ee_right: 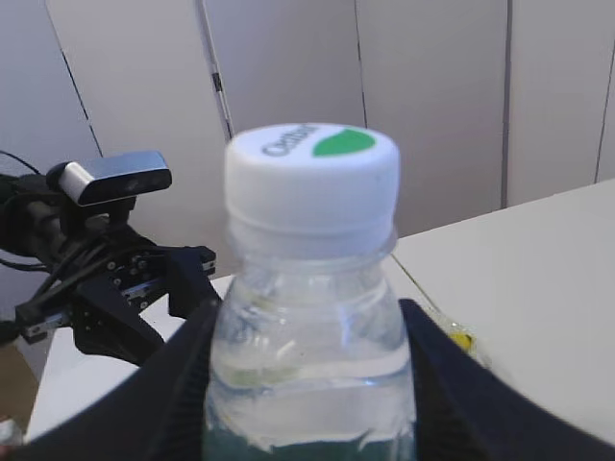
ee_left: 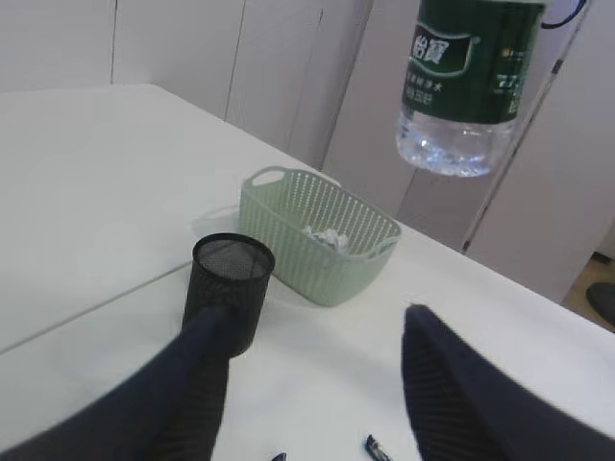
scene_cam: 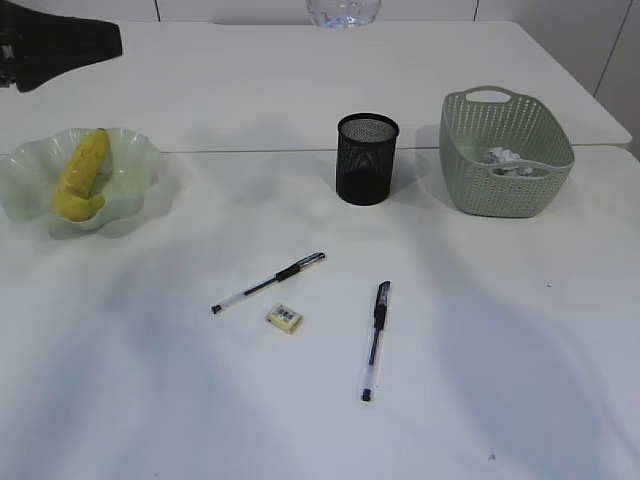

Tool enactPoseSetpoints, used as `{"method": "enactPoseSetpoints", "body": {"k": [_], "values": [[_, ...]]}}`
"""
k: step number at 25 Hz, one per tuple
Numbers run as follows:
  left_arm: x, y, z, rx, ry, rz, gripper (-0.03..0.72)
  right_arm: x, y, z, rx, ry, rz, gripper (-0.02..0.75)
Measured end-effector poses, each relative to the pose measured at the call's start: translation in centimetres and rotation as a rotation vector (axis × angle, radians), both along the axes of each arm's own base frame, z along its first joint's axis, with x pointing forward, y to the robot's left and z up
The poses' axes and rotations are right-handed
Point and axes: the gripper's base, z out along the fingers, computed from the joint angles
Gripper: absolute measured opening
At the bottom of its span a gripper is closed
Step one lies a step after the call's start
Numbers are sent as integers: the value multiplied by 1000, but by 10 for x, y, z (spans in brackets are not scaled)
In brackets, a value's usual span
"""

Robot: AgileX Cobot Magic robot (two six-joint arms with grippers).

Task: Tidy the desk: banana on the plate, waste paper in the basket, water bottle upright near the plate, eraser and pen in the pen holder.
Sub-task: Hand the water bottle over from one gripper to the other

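Observation:
My right gripper [ee_right: 307, 322] is shut on the water bottle [ee_right: 312, 259], below its white cap, and holds it in the air. Its clear base shows at the top of the exterior view [scene_cam: 343, 10] and in the left wrist view [ee_left: 461, 86]. My left gripper [ee_left: 317, 322] is open and empty, raised at the far left [scene_cam: 60, 45]. The banana [scene_cam: 82, 172] lies on the wavy plate [scene_cam: 140, 190]. Crumpled waste paper [scene_cam: 503, 156] lies in the green basket [scene_cam: 505, 195]. The black mesh pen holder [scene_cam: 366, 160] stands mid-table. Two pens [scene_cam: 270, 282] [scene_cam: 376, 338] and a yellow eraser [scene_cam: 285, 318] lie in front.
The basket [ee_left: 322, 240] and pen holder [ee_left: 231, 288] also show in the left wrist view. A seam between two tabletops [scene_cam: 250, 151] runs behind the plate. In the right wrist view the left arm and its camera [ee_right: 110, 178] show behind the bottle.

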Motion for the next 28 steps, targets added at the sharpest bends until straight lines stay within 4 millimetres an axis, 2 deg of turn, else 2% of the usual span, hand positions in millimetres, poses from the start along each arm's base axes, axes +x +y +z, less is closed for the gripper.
{"method": "enactPoseSetpoints", "body": {"k": [2, 4, 11, 14, 17, 21, 28], "values": [[0, -3, 2, -25, -1, 0, 447, 0, 0, 0, 14, 44, -4, 363], [0, -9, 3, -40, -2, -14, 472, 0, 0, 0, 29, 89, -8, 363], [-6, -34, 4, -54, 8, -90, 486, -4, 14, 1, 61, 210, 12, 363], [-7, -38, 4, -61, 21, -100, 491, -7, 22, 1, 64, 232, 30, 363], [-7, -39, 5, -79, 44, -99, 528, -10, 29, 1, 65, 247, 45, 363], [-2, -39, 18, -109, 45, -93, 566, -15, 43, 0, 57, 256, 75, 363], [0, -47, 40, -151, 25, -127, 573, -24, 64, 0, 49, 260, 123, 363]]}}
